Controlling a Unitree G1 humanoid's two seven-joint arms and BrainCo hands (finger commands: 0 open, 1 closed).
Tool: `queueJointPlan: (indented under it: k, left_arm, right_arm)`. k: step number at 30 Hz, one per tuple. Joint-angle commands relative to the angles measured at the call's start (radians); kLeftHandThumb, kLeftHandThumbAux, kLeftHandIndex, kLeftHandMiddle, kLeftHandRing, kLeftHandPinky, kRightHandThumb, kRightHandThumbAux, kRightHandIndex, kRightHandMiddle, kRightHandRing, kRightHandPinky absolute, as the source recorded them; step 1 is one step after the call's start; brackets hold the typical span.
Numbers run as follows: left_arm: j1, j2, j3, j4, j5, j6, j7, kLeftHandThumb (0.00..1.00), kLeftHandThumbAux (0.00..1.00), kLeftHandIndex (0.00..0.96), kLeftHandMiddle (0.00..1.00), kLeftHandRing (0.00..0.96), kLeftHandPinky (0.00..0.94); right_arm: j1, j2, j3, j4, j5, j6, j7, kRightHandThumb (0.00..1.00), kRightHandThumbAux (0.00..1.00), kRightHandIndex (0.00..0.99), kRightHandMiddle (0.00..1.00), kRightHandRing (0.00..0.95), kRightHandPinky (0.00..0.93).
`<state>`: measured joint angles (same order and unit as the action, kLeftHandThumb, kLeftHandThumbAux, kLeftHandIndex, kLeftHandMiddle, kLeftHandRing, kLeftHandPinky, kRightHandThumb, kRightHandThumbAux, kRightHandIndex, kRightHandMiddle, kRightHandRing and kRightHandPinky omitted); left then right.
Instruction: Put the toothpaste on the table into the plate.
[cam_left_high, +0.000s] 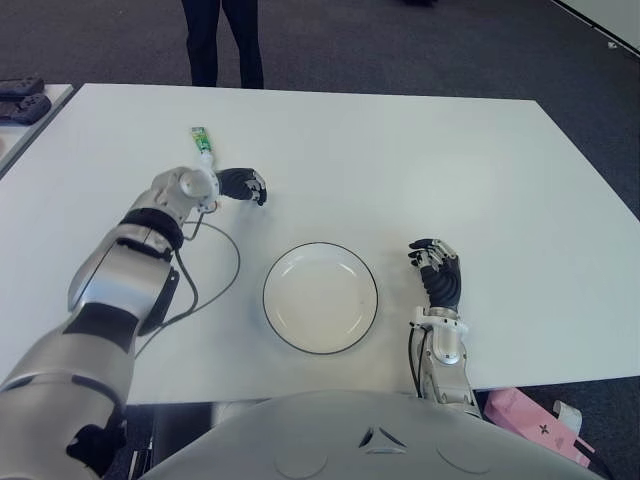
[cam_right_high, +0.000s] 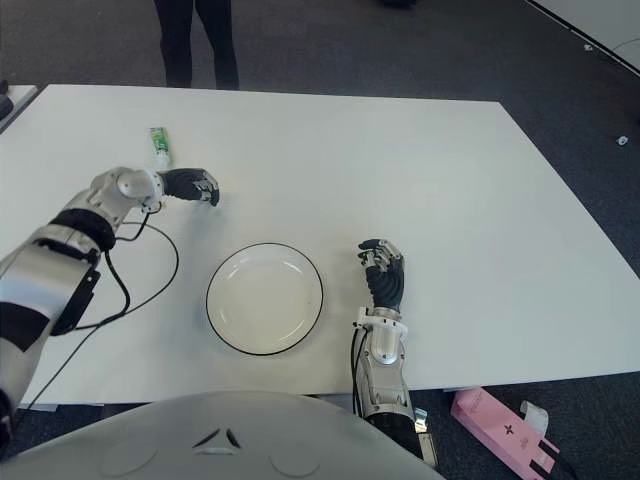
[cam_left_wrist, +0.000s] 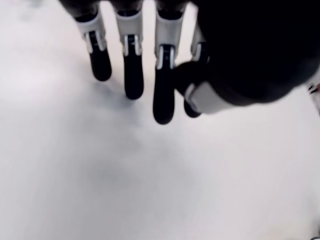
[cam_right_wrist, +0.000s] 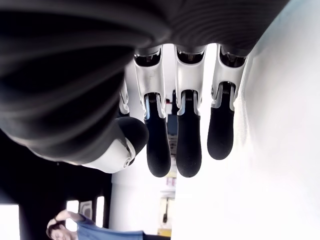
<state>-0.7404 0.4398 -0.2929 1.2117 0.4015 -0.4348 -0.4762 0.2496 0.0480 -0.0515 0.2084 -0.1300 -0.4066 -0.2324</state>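
Note:
A small green and white toothpaste tube (cam_left_high: 202, 143) lies on the white table (cam_left_high: 430, 160) at the back left. My left hand (cam_left_high: 243, 184) hovers just right of and nearer than the tube, its fingers (cam_left_wrist: 133, 75) relaxed over bare tabletop and holding nothing. The white plate (cam_left_high: 320, 297) with a dark rim sits empty at the front centre. My right hand (cam_left_high: 437, 272) shows just right of the plate near the front edge, fingers (cam_right_wrist: 188, 140) loosely curled and empty.
A black cable (cam_left_high: 215, 270) loops on the table left of the plate. A person's legs (cam_left_high: 222, 40) stand beyond the far edge. A dark object (cam_left_high: 22, 100) sits on a neighbouring table at far left. A pink box (cam_left_high: 530, 418) lies on the floor at front right.

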Motion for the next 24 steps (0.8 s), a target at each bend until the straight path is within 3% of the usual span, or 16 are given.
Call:
queueJointPlan:
  k: [1, 6, 13, 15, 18, 24]
  left_arm:
    - [0.142, -0.025, 0.036, -0.054, -0.045, -0.072, 0.095, 0.837, 0.665, 0.432, 0.495, 0.562, 0.648]
    - [0.293, -0.081, 0.123, -0.086, -0.137, -0.137, 0.243, 0.848, 0.662, 0.419, 0.582, 0.659, 0.74]
    - [0.411, -0.162, 0.202, -0.204, -0.233, -0.175, 0.368, 0.849, 0.659, 0.442, 0.499, 0.779, 0.843]
    - [0.449, -0.186, 0.214, -0.262, -0.244, -0.156, 0.401, 0.849, 0.659, 0.443, 0.495, 0.773, 0.829]
    - [0.492, -0.207, 0.222, -0.331, -0.25, -0.121, 0.43, 0.847, 0.663, 0.417, 0.547, 0.691, 0.736]
    - [0.589, -0.269, 0.257, -0.464, -0.284, -0.041, 0.491, 0.842, 0.671, 0.429, 0.474, 0.495, 0.496]
  right_arm:
    - [0.0, 0.0, -0.001, 0.046, 0.007, 0.008, 0.004, 0.714, 0.728, 0.43, 0.478, 0.495, 0.495]
    - [-0.014, -0.007, -0.002, 0.065, 0.013, -0.007, 0.015, 0.714, 0.729, 0.431, 0.479, 0.498, 0.5]
    - [-0.025, -0.011, -0.002, 0.073, 0.02, -0.006, 0.025, 0.714, 0.728, 0.431, 0.478, 0.489, 0.479]
    - [-0.031, -0.012, -0.003, 0.078, 0.022, -0.008, 0.027, 0.713, 0.728, 0.431, 0.479, 0.487, 0.478]
    - [-0.037, -0.013, -0.004, 0.084, 0.025, -0.01, 0.03, 0.713, 0.728, 0.431, 0.48, 0.486, 0.479]
    - [-0.056, -0.015, -0.007, 0.099, 0.027, -0.013, 0.034, 0.713, 0.728, 0.431, 0.481, 0.489, 0.485]
